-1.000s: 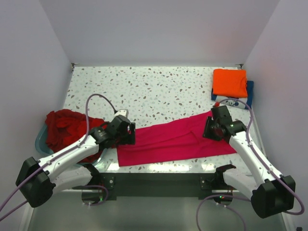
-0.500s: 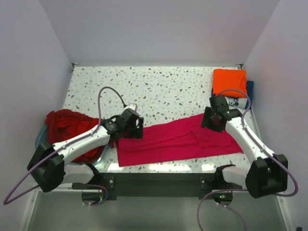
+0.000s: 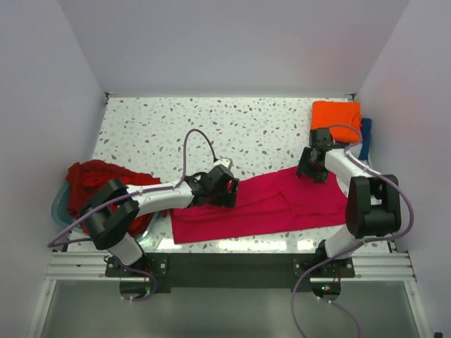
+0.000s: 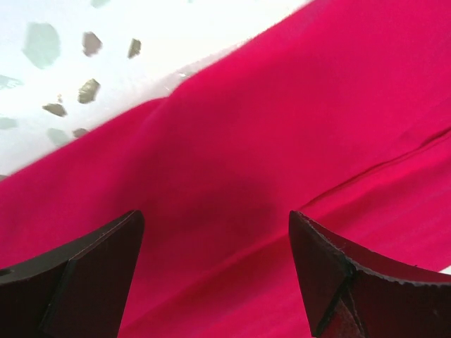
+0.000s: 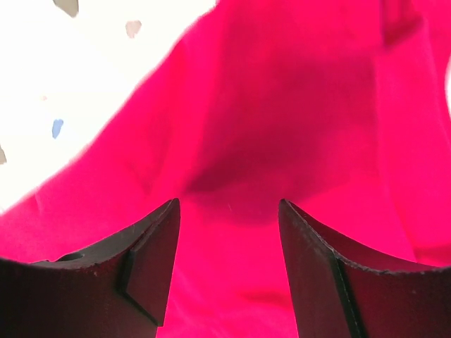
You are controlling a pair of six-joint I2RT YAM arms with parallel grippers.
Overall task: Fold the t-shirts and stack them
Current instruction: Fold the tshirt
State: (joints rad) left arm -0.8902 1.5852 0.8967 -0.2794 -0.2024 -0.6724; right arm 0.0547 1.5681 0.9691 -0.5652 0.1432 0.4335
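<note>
A magenta-pink t-shirt (image 3: 275, 204) lies folded in a long strip along the table's near edge; it fills the left wrist view (image 4: 282, 141) and the right wrist view (image 5: 282, 127). My left gripper (image 3: 225, 191) is open just above the shirt's far left edge. My right gripper (image 3: 311, 169) is open over the shirt's far right corner. A folded orange t-shirt (image 3: 336, 120) lies on a navy blue one (image 3: 365, 134) at the back right. Dark red t-shirts (image 3: 99, 186) are heaped in a tub at the left.
The pale blue plastic tub (image 3: 62, 211) stands at the table's left edge under the red heap. The speckled white table (image 3: 211, 134) stretches behind the pink shirt. White walls close in on three sides.
My left gripper has moved right along the pink shirt's far edge. My right gripper has moved back and slightly left to the shirt's far right corner. The left stayed open; the right opened wider.
</note>
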